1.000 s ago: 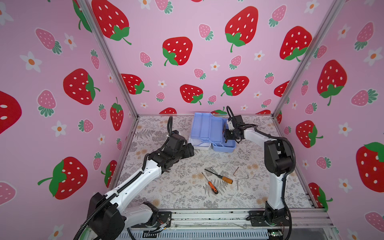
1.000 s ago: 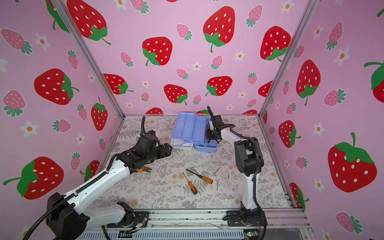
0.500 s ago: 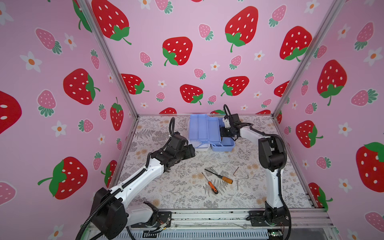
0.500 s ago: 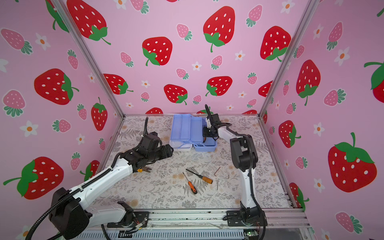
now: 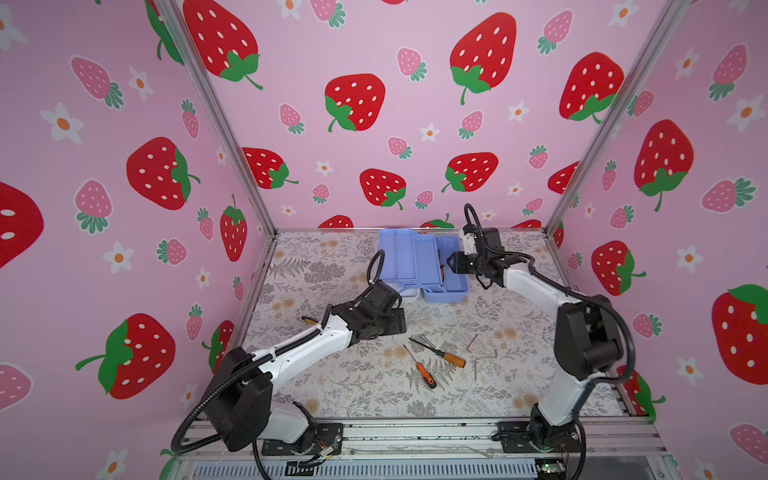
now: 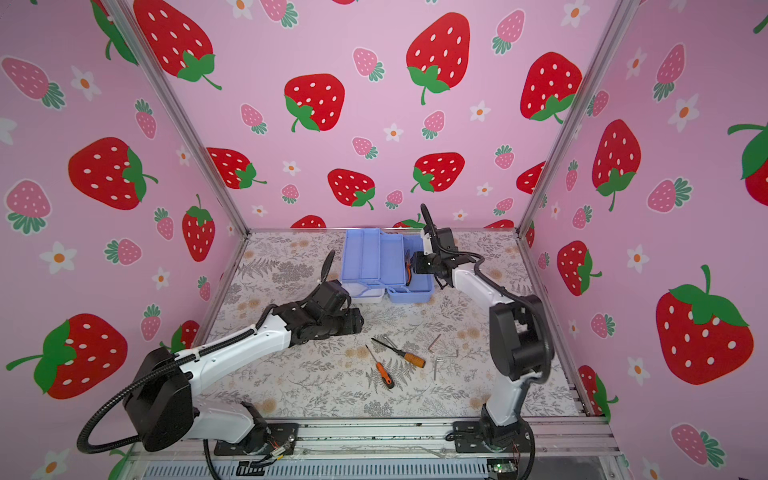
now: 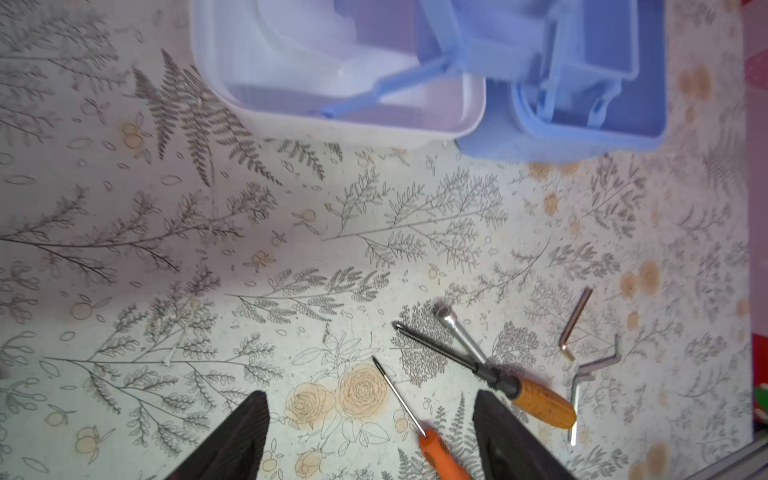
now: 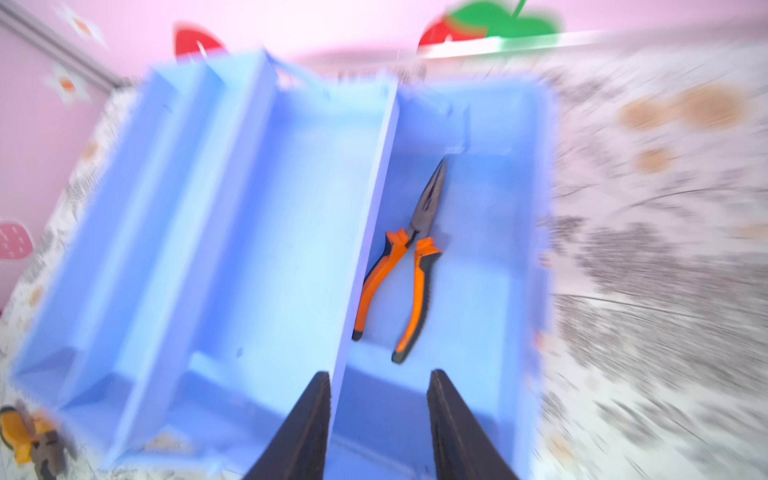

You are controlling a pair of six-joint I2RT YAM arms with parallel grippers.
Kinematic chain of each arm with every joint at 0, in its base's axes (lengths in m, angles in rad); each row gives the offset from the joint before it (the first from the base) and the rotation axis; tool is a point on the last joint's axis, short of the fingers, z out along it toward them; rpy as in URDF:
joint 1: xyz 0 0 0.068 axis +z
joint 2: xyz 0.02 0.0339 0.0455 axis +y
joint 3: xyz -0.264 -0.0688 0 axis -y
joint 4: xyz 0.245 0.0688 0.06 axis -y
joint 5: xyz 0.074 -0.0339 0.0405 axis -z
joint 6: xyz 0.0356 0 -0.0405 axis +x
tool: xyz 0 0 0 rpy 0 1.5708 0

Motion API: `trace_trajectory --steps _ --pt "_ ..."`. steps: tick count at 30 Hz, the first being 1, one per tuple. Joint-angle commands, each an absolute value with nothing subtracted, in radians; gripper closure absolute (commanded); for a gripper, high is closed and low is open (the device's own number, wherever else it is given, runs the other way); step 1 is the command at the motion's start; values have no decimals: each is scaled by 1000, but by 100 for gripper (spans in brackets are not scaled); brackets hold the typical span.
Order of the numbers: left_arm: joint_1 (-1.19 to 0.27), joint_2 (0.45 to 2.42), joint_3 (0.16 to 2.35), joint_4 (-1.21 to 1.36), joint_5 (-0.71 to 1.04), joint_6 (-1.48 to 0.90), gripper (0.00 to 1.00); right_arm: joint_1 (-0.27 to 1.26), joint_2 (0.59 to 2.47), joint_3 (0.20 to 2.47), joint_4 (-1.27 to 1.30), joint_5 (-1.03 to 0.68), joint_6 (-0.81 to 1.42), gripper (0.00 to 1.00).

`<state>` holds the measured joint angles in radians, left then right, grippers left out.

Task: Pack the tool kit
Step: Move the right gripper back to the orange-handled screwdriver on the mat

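While left jaws and right jaws gape, the blue tool kit (image 5: 409,257) lies open.

In both top views the left arm (image 5: 299,353) is stretching from the lower left of the frame up toward the centre. Its forearm is lying low and the left gripper (image 5: 397,322) is pointing right. Its fingers (image 7: 232,436) are standing wide apart, holding nothing. The right arm (image 5: 582,332) is rising at the lower right, bending at the elbow and reaching up-left. The right gripper (image 5: 452,264) is pointing left, fingers (image 8: 303,428) partly spread and empty.
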<state>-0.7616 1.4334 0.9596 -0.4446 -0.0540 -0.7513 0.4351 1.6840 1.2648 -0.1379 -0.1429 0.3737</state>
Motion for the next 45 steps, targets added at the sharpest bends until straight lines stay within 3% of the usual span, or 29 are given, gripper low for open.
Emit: trace_trajectory --steps 1,9,14,21,32,38,45 --pt "-850 1493 978 -530 -86 -826 23 473 1503 1101 -63 16 381 58" --pt "-1015 1691 1092 -517 -70 -879 40 700 1174 766 -111 142 399 59" --pt "-1019 1724 1096 -495 -42 -908 43 836 1077 631 -184 188 444 58" --pt "-976 1658 1066 -514 -78 -923 44 978 1119 527 -197 181 477 50" --pt "-786 1499 952 -469 -24 -923 44 1012 1258 481 -153 150 491 49" --pt "-738 1473 928 -463 -1 -914 43 1032 1298 473 -132 122 488 56" --pt "-722 1483 922 -442 25 -917 43 1072 1338 504 -112 92 445 71"
